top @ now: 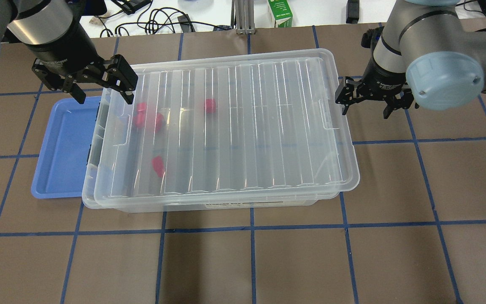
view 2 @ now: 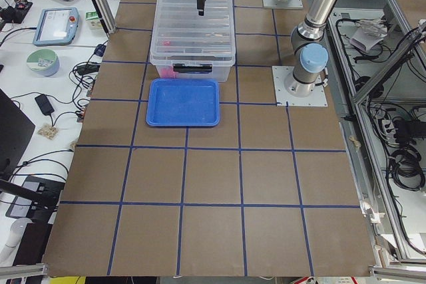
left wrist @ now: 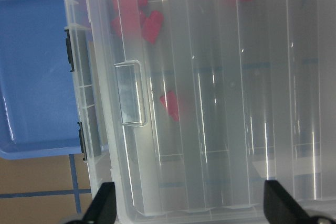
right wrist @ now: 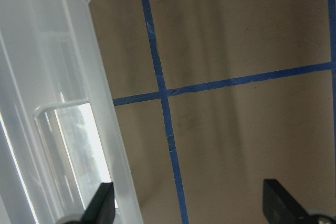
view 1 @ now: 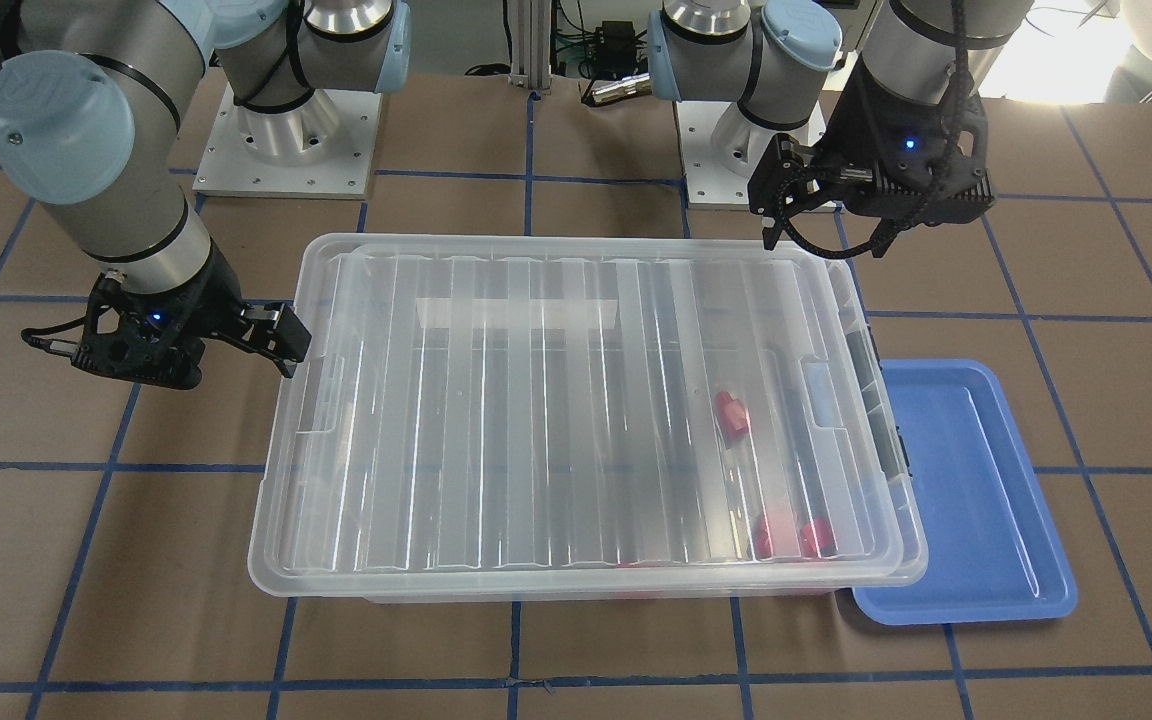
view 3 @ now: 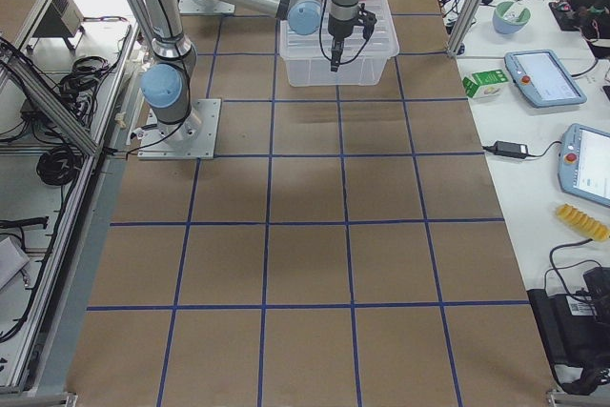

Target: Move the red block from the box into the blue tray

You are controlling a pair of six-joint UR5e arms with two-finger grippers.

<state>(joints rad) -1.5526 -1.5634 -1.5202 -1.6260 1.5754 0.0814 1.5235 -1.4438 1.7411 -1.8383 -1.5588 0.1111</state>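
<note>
The clear box point(top: 226, 202) stands mid-table with its ribbed lid point(view 1: 536, 400) on. Several red blocks show through the lid near the tray end: one lies alone point(top: 157, 165) point(view 1: 731, 415) point(left wrist: 170, 104), a cluster point(top: 148, 118) sits by the wall, and one point(top: 210, 105) lies farther in. The blue tray point(top: 59, 147) point(view 1: 976, 500) lies empty against the box's end. My left gripper point(top: 103, 93) point(view 1: 774, 205) is open and empty above the box's far corner by the tray. My right gripper point(top: 365, 106) point(view 1: 286, 340) is open and empty beside the opposite end.
The table is brown with blue tape lines point(top: 251, 228). The arm bases point(view 1: 286, 140) stand behind the box. Cables and a green carton point(top: 280, 12) lie past the far edge. The box has latches point(left wrist: 69, 56) on the tray side.
</note>
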